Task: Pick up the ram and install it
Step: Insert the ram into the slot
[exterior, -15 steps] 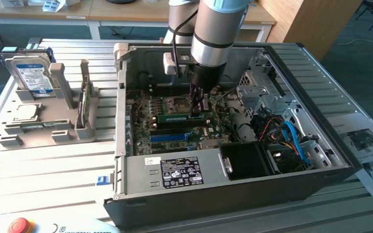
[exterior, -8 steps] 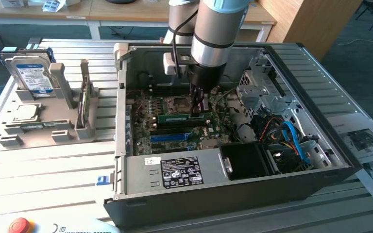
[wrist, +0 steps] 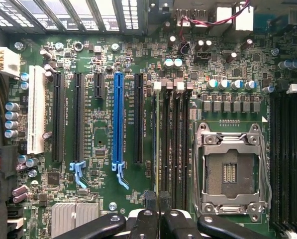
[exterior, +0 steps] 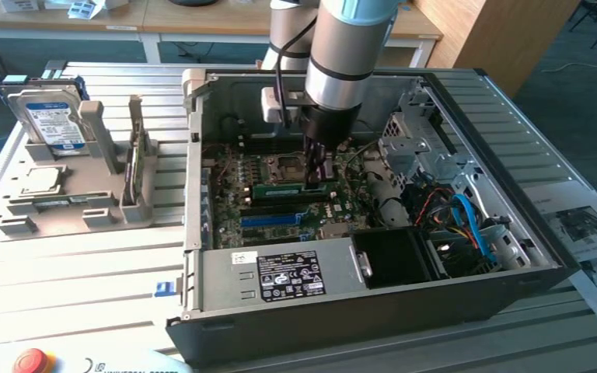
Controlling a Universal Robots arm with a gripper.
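Note:
The ram point(exterior: 281, 189) is a slim green stick lying level just under the fingers, low over the motherboard inside the open computer case point(exterior: 382, 303). My gripper point(exterior: 319, 172) reaches straight down into the case and is shut on the ram's top edge. In the wrist view the ram point(wrist: 154, 144) shows edge-on as a thin green line running away from the closed gripper point(wrist: 158, 201). It sits beside the row of black memory slots point(wrist: 175, 144), next to the processor socket point(wrist: 230, 172). I cannot tell whether it is touching a slot.
A grey holder point(exterior: 71, 206) at the exterior view's left carries a blue-labelled hard drive point(exterior: 52, 116) and a square processor chip point(exterior: 41, 180). Inside the case are the power supply point(exterior: 277, 276), loose cables point(exterior: 465, 217) and a blue expansion slot point(wrist: 118, 119). A red button point(exterior: 31, 360) sits at the front edge.

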